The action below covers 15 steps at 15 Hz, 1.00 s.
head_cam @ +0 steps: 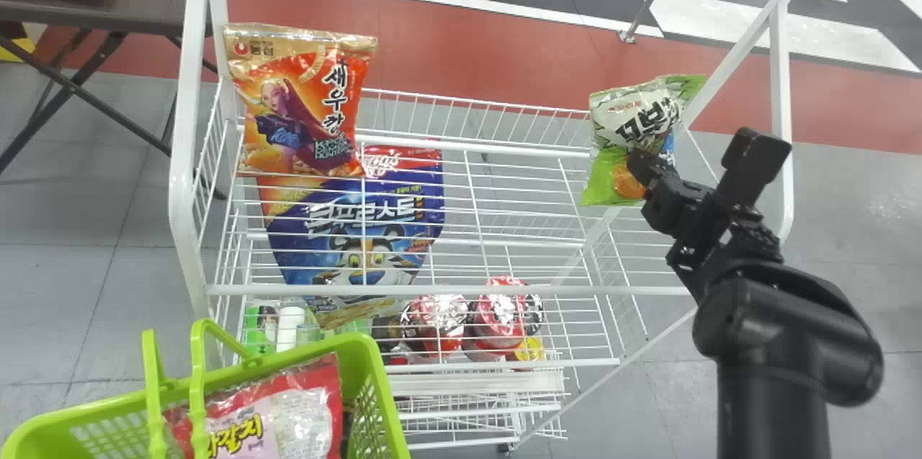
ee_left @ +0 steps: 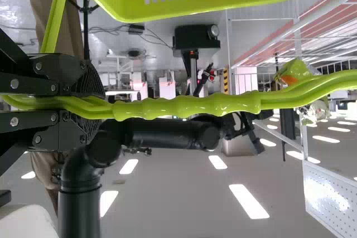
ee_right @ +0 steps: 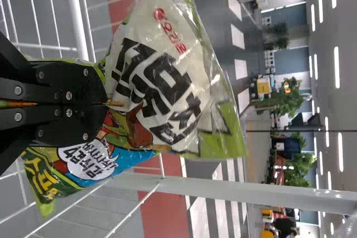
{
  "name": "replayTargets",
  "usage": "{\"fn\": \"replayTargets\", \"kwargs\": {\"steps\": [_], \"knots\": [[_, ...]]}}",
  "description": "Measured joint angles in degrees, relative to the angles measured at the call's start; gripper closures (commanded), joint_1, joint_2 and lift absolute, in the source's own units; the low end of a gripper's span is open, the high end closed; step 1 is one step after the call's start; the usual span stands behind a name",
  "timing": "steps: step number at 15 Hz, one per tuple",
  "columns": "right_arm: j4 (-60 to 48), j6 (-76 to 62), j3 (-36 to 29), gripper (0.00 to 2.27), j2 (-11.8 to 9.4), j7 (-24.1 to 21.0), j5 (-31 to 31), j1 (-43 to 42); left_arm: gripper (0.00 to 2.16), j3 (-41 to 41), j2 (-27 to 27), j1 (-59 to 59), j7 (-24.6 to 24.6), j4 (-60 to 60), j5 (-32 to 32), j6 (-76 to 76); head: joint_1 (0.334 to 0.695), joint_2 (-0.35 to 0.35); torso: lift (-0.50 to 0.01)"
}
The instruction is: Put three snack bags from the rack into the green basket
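I have the green-and-white snack bag (head_cam: 634, 113) at the right end of the rack (head_cam: 450, 290), pinched between the closed fingers of my right gripper (ee_right: 107, 103). It stands roughly upright, its pale upper part crossed by heavy black lettering, with green along the edges and a blue patch lower down. The film is glossy and creased, puffed out above the fingers, and I can't tell whether its bottom rests on the wires. Over in the green basket (head_cam: 380, 387) lies a red-and-pink bag (head_cam: 306, 412), so I count at least one delivered; something dark shows beside it, and I can't make out whether that is another. This one makes the next, and it has yet to cross the rack to the basket. Whether a third pick remains, I can't say for sure. If it does, the orange bag (head_cam: 302, 102) upright at the rack's left end looks like the handy candidate, with a big blue bag (head_cam: 356, 235) on the shelf below it. My left gripper (ee_left: 100, 104) is clamped around the basket's handles (ee_left: 189, 105), near the rack's left end.
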Motion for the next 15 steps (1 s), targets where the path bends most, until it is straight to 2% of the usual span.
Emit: {"fn": "replayTargets", "kwargs": {"steps": [5,8,9,10,13,14,15], "knots": [[-21.19,3.89,6.53,2.25,0.83,0.89,-9.06,18.09,2.15,0.01,-0.05,-0.71,0.01,-0.07,0.0,0.0,0.695,-0.35,0.0],[-28.74,9.0,10.47,2.25,0.89,3.24,-14.26,25.74,2.15,0.0,-0.06,-0.83,0.21,-0.09,0.0,0.0,0.695,-0.347,0.0],[-30.58,11.63,12.27,2.25,0.87,4.29,-15.64,27.65,2.15,0.0,-0.1,-0.84,0.24,-0.14,0.0,0.0,0.695,-0.31,0.0],[-32.08,15.09,13.99,2.25,0.86,5.61,-17.02,28.98,2.15,0.01,-0.18,-0.84,0.27,-0.14,0.0,0.0,0.695,-0.232,0.0],[-34.3,26.53,16.28,2.25,0.89,9.89,-23.19,30.56,2.15,0.01,-0.33,-0.77,0.35,-0.12,0.0,0.0,0.695,-0.116,0.0],[-34.74,30.0,16.62,2.25,0.9,10.5,-25.52,30.77,2.15,0.01,-0.35,-0.75,0.4,-0.11,0.0,0.0,0.695,-0.056,0.0],[-35.14,32.89,16.77,2.25,0.9,10.73,-27.43,30.86,2.15,0.01,-0.35,-0.75,0.45,-0.1,0.0,0.0,0.695,-0.025,0.0]]}}
